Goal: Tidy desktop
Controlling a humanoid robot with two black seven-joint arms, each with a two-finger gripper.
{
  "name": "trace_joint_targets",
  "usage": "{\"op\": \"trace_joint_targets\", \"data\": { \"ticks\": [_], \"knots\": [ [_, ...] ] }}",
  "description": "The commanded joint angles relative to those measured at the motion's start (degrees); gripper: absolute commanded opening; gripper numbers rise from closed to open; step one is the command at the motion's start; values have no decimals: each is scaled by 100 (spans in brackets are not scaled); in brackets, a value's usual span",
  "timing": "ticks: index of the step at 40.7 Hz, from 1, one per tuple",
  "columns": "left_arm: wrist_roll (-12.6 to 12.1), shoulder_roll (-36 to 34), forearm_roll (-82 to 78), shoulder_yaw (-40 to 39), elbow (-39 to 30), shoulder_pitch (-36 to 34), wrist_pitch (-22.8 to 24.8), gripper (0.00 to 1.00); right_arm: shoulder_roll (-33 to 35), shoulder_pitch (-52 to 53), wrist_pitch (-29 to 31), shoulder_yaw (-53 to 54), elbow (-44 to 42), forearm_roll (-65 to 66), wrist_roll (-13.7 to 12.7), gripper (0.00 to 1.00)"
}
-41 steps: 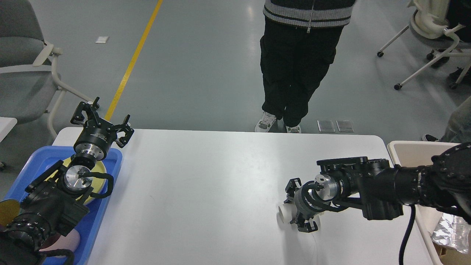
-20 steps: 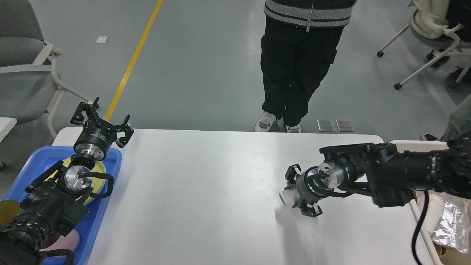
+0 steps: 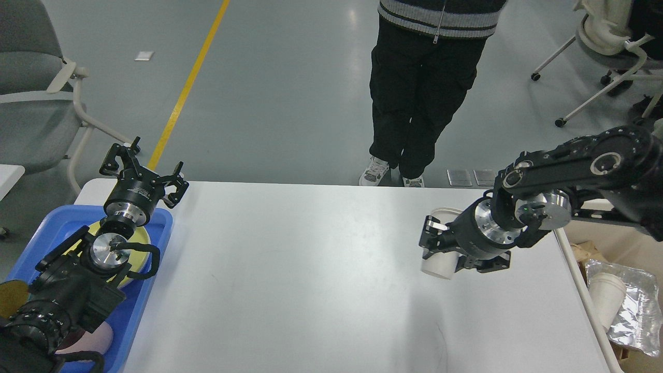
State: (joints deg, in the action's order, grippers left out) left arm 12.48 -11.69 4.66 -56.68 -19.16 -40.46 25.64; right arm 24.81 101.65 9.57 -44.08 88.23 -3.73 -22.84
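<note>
Since a second ago the right gripper [image 3: 440, 243] has risen from the desktop [image 3: 311, 280] and carried the white paper cup [image 3: 438, 259] with it; the cup, which lay on its side before, now hangs roughly upright, clamped between the fingers above the right part of the white surface. Its shadow falls on the tabletop nearer the viewer. The left gripper [image 3: 142, 171] has not moved: it hovers with its fingers spread and nothing between them, above the far edge of the blue tray [image 3: 155, 228] at the left end of the desktop. A yellow dish [image 3: 139, 235] lies in the tray, mostly hidden by the arm. The desktop fills the middle of the view. Beyond its far edge a person in dark trousers [image 3: 414, 93] stands on the grey floor, which carries a yellow line [image 3: 189, 83]. A grey chair [image 3: 36, 103] stands far left. A second paper cup [image 3: 606, 300] and crumpled foil [image 3: 634, 311] lie off the right edge.
</note>
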Motion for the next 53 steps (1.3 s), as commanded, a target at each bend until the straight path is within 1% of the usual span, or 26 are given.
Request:
{"op": "trace_joint_targets", "data": {
  "ticks": [1,4,9,12,16,20,21,22,23,24,25,27,43,48,53],
  "knots": [
    [0,0,0,-1,0,3,-6,98,32,-906,-114,-400,-1250,1065,-1,0],
    [0,0,0,-1,0,-6,-6,98,50,-1637,-114,-417,-2368,1199,7,0],
    [0,0,0,-1,0,3,2,98,-3,-2991,-114,-409,-4609,1216,25,0],
    [0,0,0,-1,0,3,2,98,-29,-3721,-149,-417,-5761,1216,51,0],
    [0,0,0,-1,0,3,2,98,-222,-4495,-245,-409,-6895,1190,121,0],
    [0,0,0,-1,0,3,2,98,-337,-5119,-377,-374,-7591,1111,236,0],
    [0,0,0,-1,0,3,2,98,-354,-5260,-456,-356,-7697,1085,262,16],
    [0,0,0,-1,0,3,2,98,-389,-5374,-509,-338,-7776,1058,280,81],
    [0,0,0,-1,0,3,2,98,-451,-5480,-605,-321,-7864,1032,288,100],
    [0,0,0,-1,0,-6,2,98,-599,-5594,-849,-286,-7926,980,289,97],
    [0,0,0,-1,0,3,-6,98,-635,-5647,-939,-286,-7952,953,289,100],
    [0,0,0,-1,0,-6,-6,98,-636,-5718,-1018,-294,-7953,944,289,100],
    [0,0,0,8,0,-6,-6,98,-644,-5701,-1071,-233,-7970,865,297,100],
    [0,0,0,8,0,-6,-6,98,-680,-5289,-1177,363,-7997,304,289,100],
    [0,0,0,8,0,-6,-6,98,-697,-4761,-1151,1084,-8014,-268,289,100]
  ]
}}
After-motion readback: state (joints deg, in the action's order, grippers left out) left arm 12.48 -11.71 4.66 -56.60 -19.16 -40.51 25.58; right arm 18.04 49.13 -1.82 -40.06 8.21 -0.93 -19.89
